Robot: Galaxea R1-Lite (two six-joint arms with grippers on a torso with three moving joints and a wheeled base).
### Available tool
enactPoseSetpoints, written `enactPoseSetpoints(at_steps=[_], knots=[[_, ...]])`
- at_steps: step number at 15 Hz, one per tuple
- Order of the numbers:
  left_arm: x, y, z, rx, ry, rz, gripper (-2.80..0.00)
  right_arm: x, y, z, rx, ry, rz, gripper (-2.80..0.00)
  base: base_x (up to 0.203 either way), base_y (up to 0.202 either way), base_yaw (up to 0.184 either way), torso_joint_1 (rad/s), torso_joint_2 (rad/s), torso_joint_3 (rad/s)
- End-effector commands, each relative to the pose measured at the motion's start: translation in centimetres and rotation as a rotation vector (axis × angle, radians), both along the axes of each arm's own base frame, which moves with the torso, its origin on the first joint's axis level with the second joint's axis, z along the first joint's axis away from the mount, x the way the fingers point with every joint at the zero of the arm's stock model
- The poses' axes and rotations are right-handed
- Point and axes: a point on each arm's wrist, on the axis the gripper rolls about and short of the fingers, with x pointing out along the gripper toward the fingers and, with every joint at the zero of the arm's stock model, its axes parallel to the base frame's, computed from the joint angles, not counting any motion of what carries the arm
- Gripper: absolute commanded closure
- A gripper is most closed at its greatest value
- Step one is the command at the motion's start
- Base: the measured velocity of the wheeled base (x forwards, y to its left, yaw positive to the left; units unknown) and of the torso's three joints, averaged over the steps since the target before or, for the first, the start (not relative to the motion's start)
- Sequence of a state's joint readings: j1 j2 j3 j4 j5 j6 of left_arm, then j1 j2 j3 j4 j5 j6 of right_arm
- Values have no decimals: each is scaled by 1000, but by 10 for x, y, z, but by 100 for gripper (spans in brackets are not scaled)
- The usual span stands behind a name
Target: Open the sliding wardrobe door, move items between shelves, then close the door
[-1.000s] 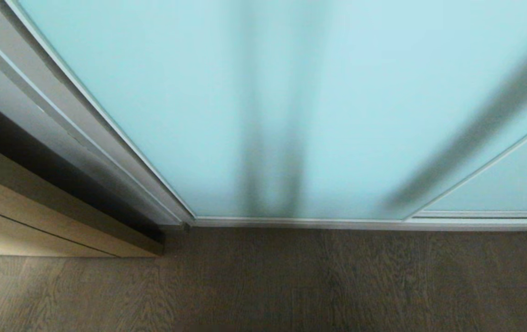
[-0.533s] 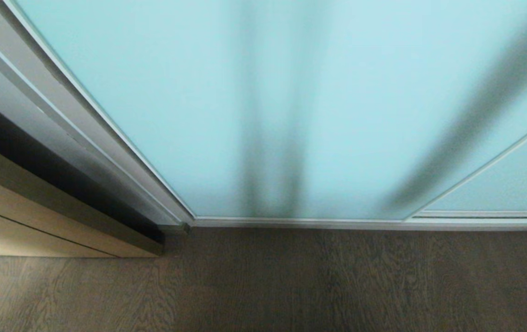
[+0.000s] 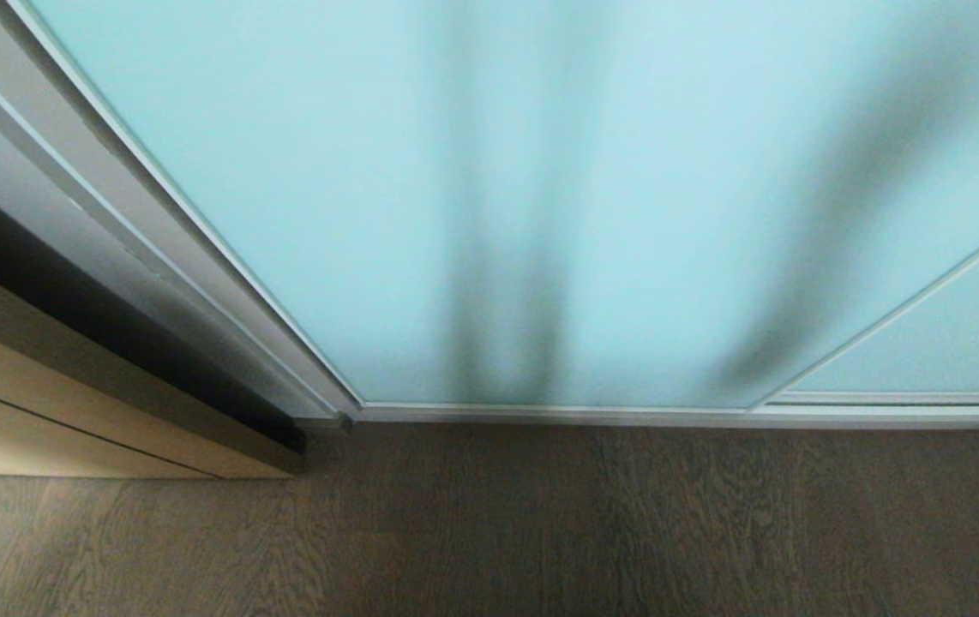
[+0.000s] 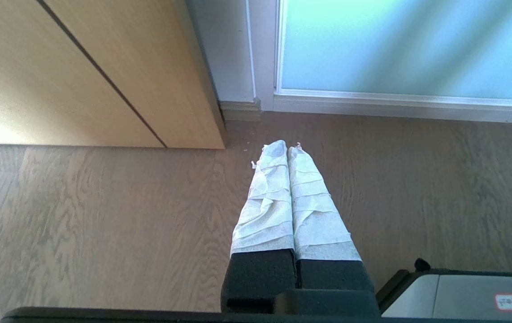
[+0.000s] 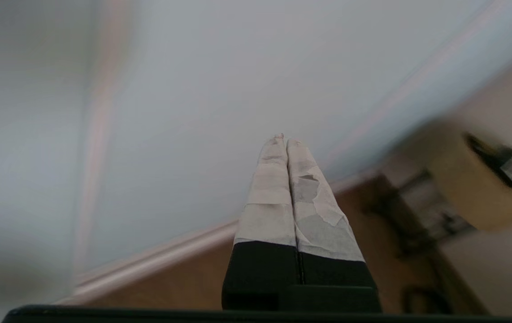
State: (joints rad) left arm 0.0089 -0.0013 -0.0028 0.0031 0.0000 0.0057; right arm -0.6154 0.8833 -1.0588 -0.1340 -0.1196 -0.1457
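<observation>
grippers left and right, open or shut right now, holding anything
Left gripper: shut, holding nothing, hanging above the wooden floor.
Right gripper: shut, holding nothing, pointed toward the sliding wardrobe door.

The sliding wardrobe door (image 3: 489, 188), a frosted aqua-blue glass panel in a slim silver-white frame, is standing upright, overlapping 1 rear panel.

head looks down; wrists share sliding wardrobe door (image 3: 541, 171).

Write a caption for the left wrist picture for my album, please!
Robot's left hand, shut, hangs over the wooden floor near the closed sliding wardrobe door.
</observation>
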Motion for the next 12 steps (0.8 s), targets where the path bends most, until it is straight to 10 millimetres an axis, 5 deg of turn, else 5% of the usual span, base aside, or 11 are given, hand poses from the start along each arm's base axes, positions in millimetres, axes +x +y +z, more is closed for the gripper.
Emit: enactPoseSetpoints(at_steps=[1,4,6,8,12], knots=[[0,0,0,0,0,0,0,-8,11,0,-21,-35,82,0,0,0,0,0,0,0],[0,0,0,0,-1,0,0,-20,25,1,-7,-98,218,0,0,0,0,0,0,0],[0,0,0,0,0,0,0,-53,32,-5,-15,-136,243,0,0,0,0,0,0,0],[0,0,0,0,-1,0,0,-83,33,-19,-44,-143,248,0,0,0,0,0,0,0],[0,0,0,0,0,0,0,-108,30,-62,-55,-110,306,0,0,0,0,0,0,0]])
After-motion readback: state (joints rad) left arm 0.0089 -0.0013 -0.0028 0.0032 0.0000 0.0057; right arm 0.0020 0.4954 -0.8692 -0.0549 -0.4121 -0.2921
